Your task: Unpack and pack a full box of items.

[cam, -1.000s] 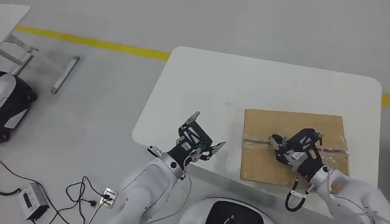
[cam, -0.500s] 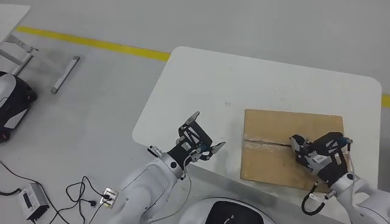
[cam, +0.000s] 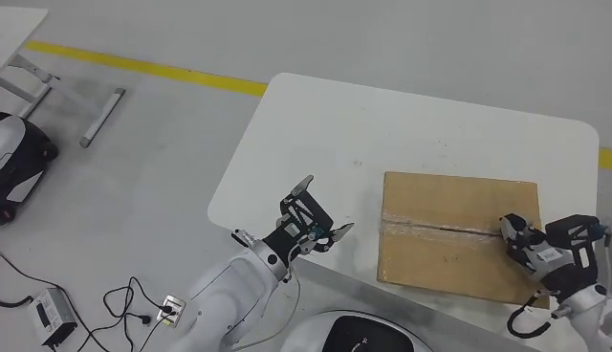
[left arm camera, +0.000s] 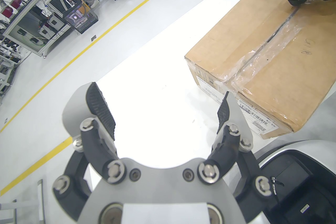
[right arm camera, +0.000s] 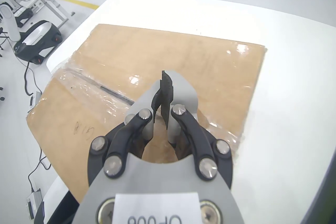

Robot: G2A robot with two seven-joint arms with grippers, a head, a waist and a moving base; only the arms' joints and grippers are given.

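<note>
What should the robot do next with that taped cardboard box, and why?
Probably drag the right gripper, shut with its tip on the taped seam near one end of the box, out past that edge. A dark slit runs along the seam behind it, yet the flaps lie flat; the left gripper hangs open beside the box.

Box (cam: 459, 199): plain brown cardboard, dark handwritten scribble (right arm camera: 84, 128) on top.
Tape (cam: 421, 228): clear, glossy, over the dark seam (left arm camera: 273, 36).
Label (left arm camera: 257, 120): white with black barcode stripes.
Table (cam: 382, 132): white.
Floor line (cam: 143, 68): yellow, on pale grey floor (cam: 287, 17).
Left gripper (left arm camera: 158, 93): silver-grey shell, black links, black ribbed pads (left arm camera: 101, 109).
Right gripper (right arm camera: 165, 78): same silver-grey and black.
</note>
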